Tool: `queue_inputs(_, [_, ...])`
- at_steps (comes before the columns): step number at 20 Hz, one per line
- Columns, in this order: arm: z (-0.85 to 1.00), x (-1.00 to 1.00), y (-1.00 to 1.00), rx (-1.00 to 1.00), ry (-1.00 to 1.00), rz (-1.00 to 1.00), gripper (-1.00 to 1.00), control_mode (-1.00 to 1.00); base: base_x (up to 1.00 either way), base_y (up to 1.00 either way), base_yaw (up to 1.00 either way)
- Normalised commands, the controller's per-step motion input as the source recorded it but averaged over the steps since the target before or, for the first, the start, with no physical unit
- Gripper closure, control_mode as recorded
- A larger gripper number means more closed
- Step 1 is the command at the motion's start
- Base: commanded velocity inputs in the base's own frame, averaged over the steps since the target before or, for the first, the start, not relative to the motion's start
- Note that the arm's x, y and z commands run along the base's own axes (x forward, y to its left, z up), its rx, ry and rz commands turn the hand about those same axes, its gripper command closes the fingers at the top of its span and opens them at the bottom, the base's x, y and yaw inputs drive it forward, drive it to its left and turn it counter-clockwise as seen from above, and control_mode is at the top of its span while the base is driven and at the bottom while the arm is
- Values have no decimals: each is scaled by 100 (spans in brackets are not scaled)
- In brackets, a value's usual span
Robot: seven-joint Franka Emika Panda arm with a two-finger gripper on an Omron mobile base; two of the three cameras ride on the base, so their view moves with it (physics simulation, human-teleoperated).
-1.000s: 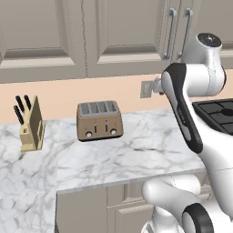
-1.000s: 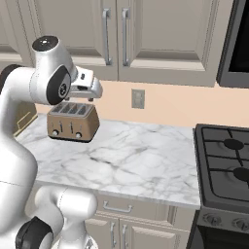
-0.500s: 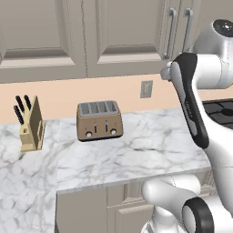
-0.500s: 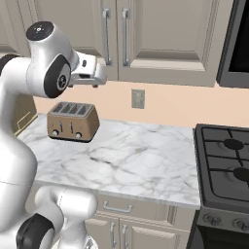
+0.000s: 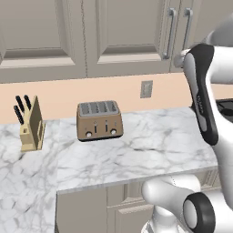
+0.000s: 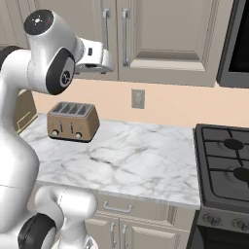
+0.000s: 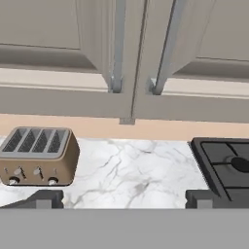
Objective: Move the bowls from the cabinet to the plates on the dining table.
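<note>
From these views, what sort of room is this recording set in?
A kitchen, rendered rather than real: a toaster and knife block stand on a marble counter, a gas stove sits beside it, and closed wall cabinets hang above.

The cabinet (image 7: 63, 53) doors look matt painted, their bar handles (image 7: 118, 46) brushed metal; the worktop (image 6: 126, 160) is polished veined marble.

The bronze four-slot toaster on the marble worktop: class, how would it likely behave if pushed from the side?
The bronze four-slot toaster looks wide and low, so it would probably slide, not tip. The marble worktop looks polished, likely offering little grip. Its boxy metal body suggests it's stiff and fairly heavy.
</note>
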Motion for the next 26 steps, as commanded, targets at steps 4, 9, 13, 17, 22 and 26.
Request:
queue_inputs(4, [25, -3, -25, 0, -13, 0, -100, -100, 0, 0, 0])
queue_inputs(9, [15, 0, -24, 0, -9, 0, -100, -100, 0, 0, 0])
queue_inputs(13, [6, 2, -21, 0, -4, -1, -100, -100, 0, 0, 0])
queue_inputs(17, [4, 13, -24, 0, -3, -2, -100, -100, 0, 0, 0])
queue_inputs(22, [2, 31, -17, 0, -1, -2, -100, -100, 0, 0, 0])
queue_inputs(26, [0, 41, -4, 0, 0, -3, -100, -100, 0, 0, 0])
